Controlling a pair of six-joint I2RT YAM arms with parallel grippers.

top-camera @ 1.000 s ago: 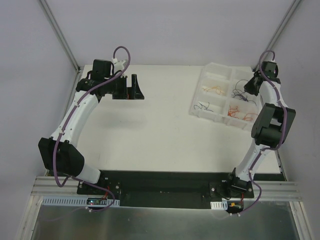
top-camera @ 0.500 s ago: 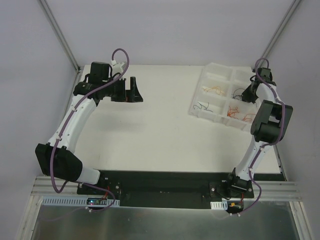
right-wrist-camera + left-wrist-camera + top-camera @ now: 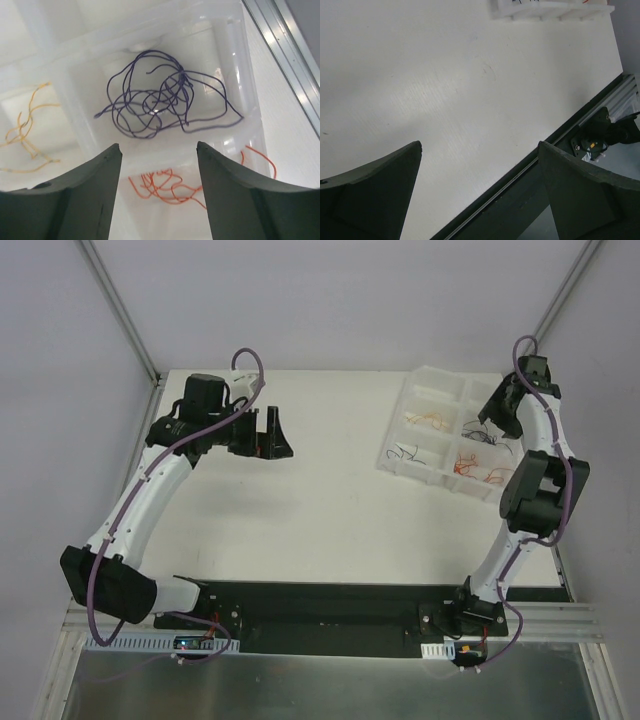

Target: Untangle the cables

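Note:
The cables lie sorted in a white compartmented tray (image 3: 392,462). A bunch of purple cables (image 3: 160,107) rests loose in one compartment, red-orange cables (image 3: 167,187) in the one nearer me, and yellow-orange cables (image 3: 27,130) to the left. My right gripper (image 3: 159,150) hovers open just above the purple bunch (image 3: 480,430), with nothing between its fingers. My left gripper (image 3: 272,435) hangs open over bare table at the back left, far from the tray. In its wrist view the left gripper (image 3: 480,145) holds nothing.
Dark wires (image 3: 405,452) sit in the tray's near left compartment. The tray's edge (image 3: 550,12) shows at the top of the left wrist view. The table's black front rail (image 3: 520,200) runs below. An aluminium frame rail (image 3: 285,55) borders the table right of the tray.
My right gripper has gone from shut to open. The left gripper drifted slightly toward me.

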